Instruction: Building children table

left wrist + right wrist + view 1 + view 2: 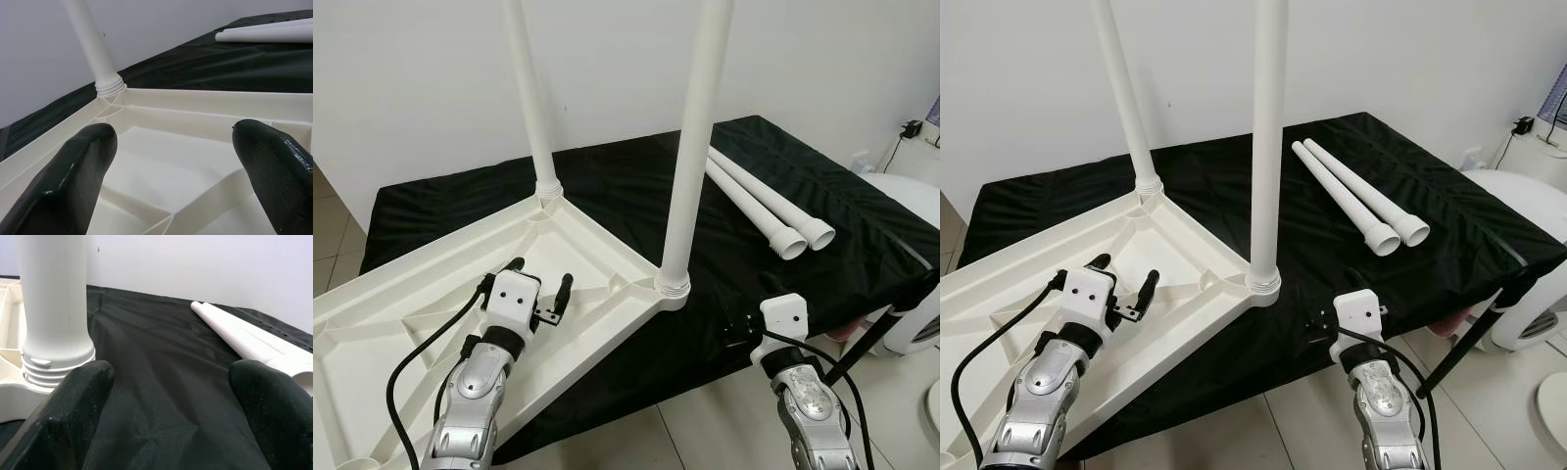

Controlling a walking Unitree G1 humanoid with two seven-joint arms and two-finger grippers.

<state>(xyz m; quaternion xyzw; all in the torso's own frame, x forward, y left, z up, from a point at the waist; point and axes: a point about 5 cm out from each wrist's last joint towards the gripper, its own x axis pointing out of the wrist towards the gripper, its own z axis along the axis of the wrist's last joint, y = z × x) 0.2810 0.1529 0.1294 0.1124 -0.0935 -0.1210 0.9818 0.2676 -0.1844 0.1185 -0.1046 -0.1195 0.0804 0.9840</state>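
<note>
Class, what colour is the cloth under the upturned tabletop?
The cloth is black, clearest in the right eye view.

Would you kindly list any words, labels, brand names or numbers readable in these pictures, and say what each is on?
None can be read: the upturned tabletop, the two fitted legs, the two loose legs and the black cloth bear no visible print.
</note>
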